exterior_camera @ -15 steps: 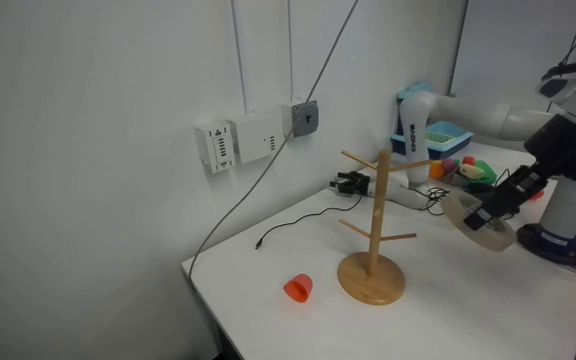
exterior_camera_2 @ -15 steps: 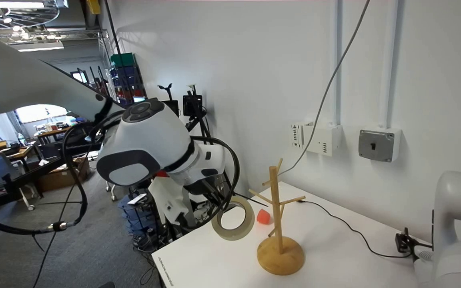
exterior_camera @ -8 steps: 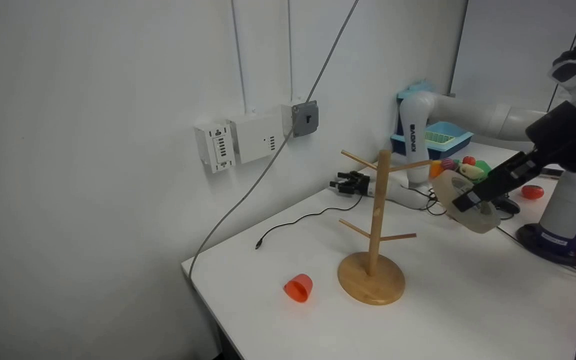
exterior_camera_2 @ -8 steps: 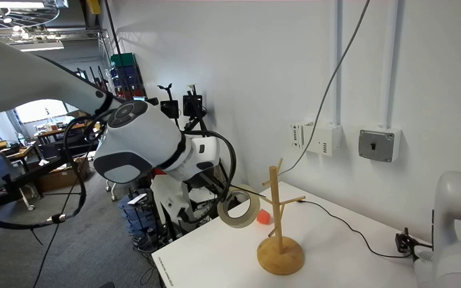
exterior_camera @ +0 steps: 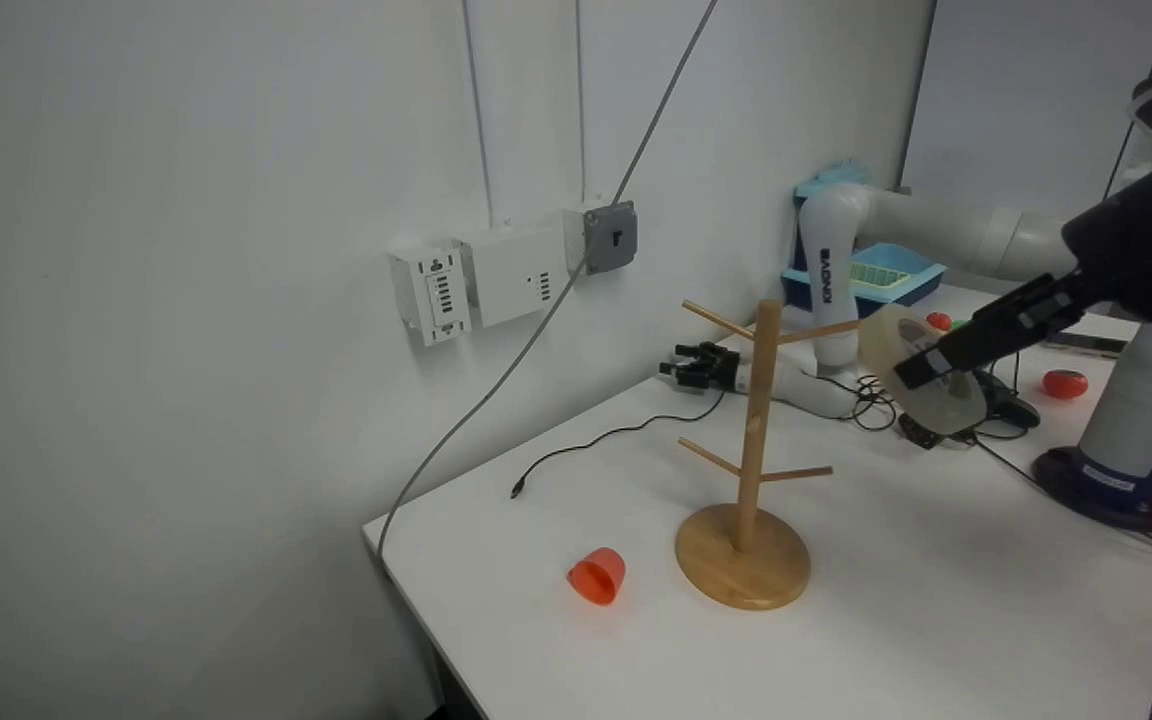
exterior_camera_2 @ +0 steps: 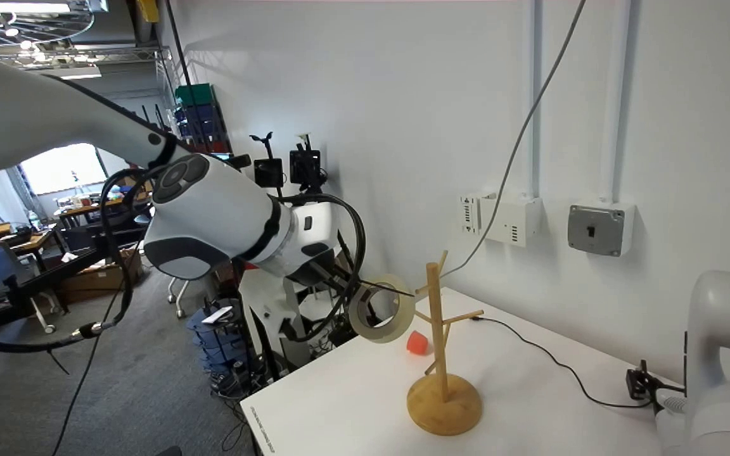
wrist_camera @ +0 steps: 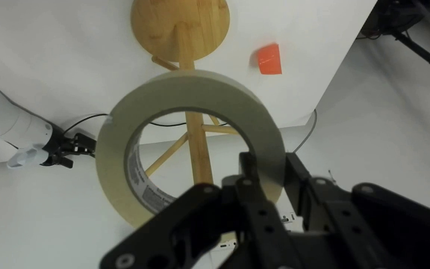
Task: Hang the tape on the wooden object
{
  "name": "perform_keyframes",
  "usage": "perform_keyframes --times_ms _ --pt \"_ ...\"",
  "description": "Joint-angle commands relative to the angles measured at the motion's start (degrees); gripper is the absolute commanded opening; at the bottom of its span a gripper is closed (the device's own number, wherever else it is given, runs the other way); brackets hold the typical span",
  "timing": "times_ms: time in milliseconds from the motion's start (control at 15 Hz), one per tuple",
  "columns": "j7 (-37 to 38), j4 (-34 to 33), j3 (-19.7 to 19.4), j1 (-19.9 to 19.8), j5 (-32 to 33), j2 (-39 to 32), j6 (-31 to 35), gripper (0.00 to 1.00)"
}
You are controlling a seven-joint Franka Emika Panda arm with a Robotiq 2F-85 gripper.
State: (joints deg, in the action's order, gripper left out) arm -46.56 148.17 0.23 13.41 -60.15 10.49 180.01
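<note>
Beige tape (wrist_camera: pixel 196 91) is gripped by the tool (wrist_camera: pixel 269 164), fingers (wrist_camera: pixel 294 173) closed on its rim, above the tabletop (exterior_camera: pixel 936 610), at 2 o'clock from the wooden stand (exterior_camera: pixel 754 440) in an exterior view. Approach seems in hand; next, it must be aligned and slipped over 1 peg (exterior_camera: pixel 816 333).

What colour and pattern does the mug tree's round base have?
The round base is light brown with striped wood grain, clearest in the wrist view.

A window (exterior_camera_2: pixel 64 168) is glaring white and a ceiling lamp (exterior_camera_2: pixel 13 7) is glowing in an exterior view. The wall (exterior_camera: pixel 186 300) is looking dim in an exterior view. Faint shadows are lying on the bench (exterior_camera: pixel 636 665). The hand (wrist_camera: pixel 271 164) is looking blurred in the wrist view.
</note>
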Motion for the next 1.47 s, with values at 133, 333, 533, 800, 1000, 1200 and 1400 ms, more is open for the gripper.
perform_keyframes --times_ms 133,333,533,800,1000,1200,1400 --pt "-5.99 -0.86 -2.23 3.3 -6.29 1.92 2.39 0.06" --pt "-7.97 -1.41 -2.93 4.25 -8.47 2.18 3.2 0.06" --pt "-9.51 -1.87 -3.41 4.88 -10.29 2.25 4.11 0.06" --pt "-11.77 -2.75 -4.34 6.12 -12.2 2.66 4.73 0.06" --pt "-14.15 -3.72 -5.24 7.25 -13.84 3.09 4.33 0.06" --pt "-16.07 -4.29 -6.13 8.3 -15.7 3.46 4.2 0.06" --pt "-16.84 -4.18 -6.41 8.44 -17.22 3.13 4.56 0.06"
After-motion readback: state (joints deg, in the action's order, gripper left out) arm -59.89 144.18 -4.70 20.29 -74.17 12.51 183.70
